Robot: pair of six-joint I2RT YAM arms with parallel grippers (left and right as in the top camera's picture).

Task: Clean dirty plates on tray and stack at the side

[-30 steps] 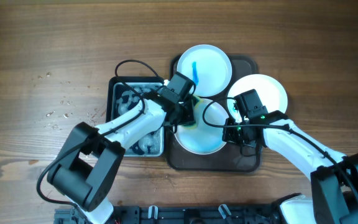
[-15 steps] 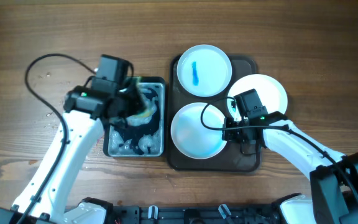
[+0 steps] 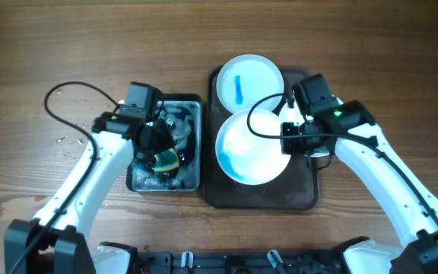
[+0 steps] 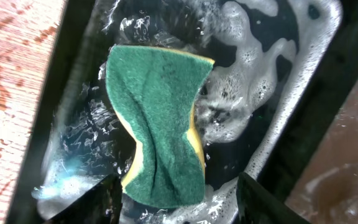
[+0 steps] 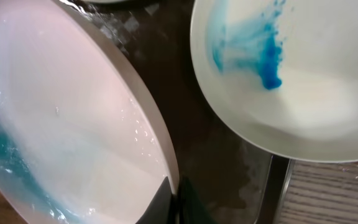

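Since that wet plate (image 3: 249, 148) is stiff but soapy-slick, the rim's your only handle: your right gripper (image 5: 174, 202) pinches it, tilted over the tray (image 3: 303, 190); left gripper (image 4: 178, 190) hangs open over the sponge (image 4: 157, 124).

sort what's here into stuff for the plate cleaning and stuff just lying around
Job: held round white plate; blue-streaked round white plate; blue-smeared round white plate; dark brown rectangular tray; green-yellow sponge; black soapy-water basin.
Lying about: pale specks on wooden table.
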